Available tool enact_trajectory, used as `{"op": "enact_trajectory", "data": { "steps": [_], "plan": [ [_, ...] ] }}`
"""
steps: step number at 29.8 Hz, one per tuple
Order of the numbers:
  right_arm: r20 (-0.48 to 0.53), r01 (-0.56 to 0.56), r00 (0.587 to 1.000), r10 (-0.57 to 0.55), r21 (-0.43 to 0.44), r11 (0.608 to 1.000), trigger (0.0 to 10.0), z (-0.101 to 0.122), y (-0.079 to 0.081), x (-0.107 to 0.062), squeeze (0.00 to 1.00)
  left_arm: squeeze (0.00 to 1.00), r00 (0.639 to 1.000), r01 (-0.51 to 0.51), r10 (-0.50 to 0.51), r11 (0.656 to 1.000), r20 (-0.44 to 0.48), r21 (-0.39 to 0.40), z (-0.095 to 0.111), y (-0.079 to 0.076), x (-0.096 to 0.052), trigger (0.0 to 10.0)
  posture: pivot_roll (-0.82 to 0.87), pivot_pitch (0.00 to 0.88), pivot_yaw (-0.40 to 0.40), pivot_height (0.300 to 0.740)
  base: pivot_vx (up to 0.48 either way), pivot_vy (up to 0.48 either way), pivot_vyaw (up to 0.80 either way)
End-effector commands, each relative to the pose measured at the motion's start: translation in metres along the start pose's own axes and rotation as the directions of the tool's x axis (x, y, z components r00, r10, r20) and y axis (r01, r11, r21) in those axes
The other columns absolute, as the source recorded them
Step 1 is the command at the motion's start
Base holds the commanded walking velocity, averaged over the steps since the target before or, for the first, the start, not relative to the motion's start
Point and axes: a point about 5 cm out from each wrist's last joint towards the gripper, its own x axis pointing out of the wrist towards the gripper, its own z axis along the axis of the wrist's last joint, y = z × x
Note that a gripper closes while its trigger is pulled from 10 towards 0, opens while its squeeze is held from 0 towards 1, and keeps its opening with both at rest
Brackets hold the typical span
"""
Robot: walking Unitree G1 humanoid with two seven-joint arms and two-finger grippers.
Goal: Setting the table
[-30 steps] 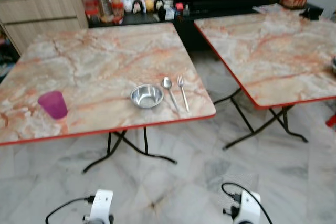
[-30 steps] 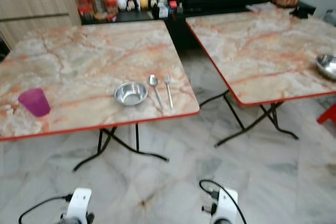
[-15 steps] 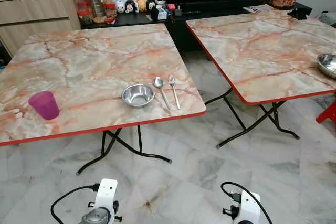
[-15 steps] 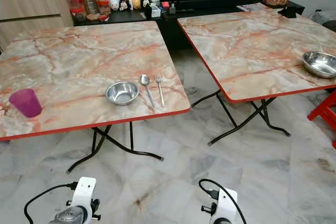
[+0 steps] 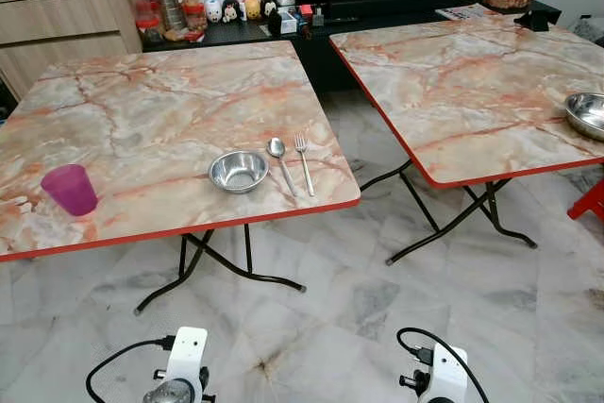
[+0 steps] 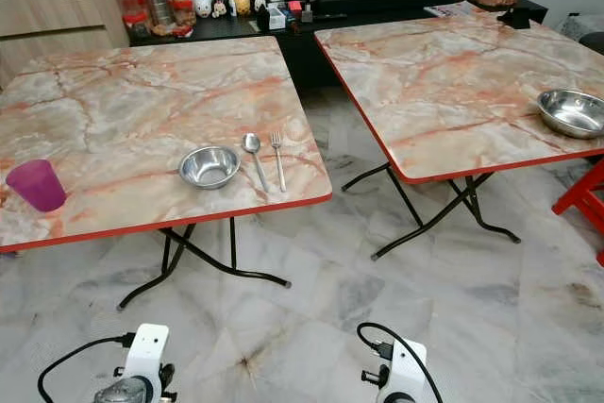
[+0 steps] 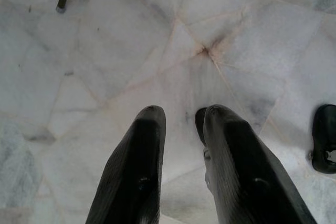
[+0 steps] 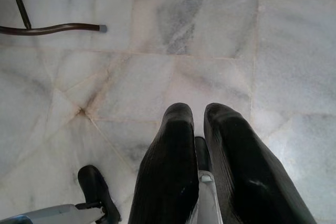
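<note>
Both my arms hang idle over the floor (image 7: 105, 66); left fingers (image 7: 136, 171) and right fingers (image 8: 173, 171) nearly closed, holding nothing. On the table (image 5: 142, 120), bowl (image 5: 238, 171), spoon (image 5: 278, 159) and fork (image 5: 303, 159) at 12 o'clock, cup (image 5: 68, 189) at 10. Walking in, I could bump the table's near edge.
</note>
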Motion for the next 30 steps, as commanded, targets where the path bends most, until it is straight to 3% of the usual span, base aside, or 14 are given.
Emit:
{"op": "enact_trajectory", "data": {
  "steps": [1,30],
  "plan": [
    [0.001,-0.003,1.000,0.003,0.005,1.000,10.0,0.0008,0.0003,0.0002,0.00,0.00,1.000,-0.005,0.005,1.000,-0.020,-0.011,-0.0059,0.0020,-0.0010,10.0,0.00,0.000,0.030,0.740,0.000,0.000,0.00],
    [0.002,-0.006,1.000,0.006,0.006,1.000,10.0,0.0019,0.0039,0.0008,0.00,0.00,0.999,-0.003,0.003,1.000,-0.049,0.013,-0.0118,0.0030,-0.0020,10.0,-0.01,0.000,0.043,0.740,0.351,0.000,0.00]
  ]
}}
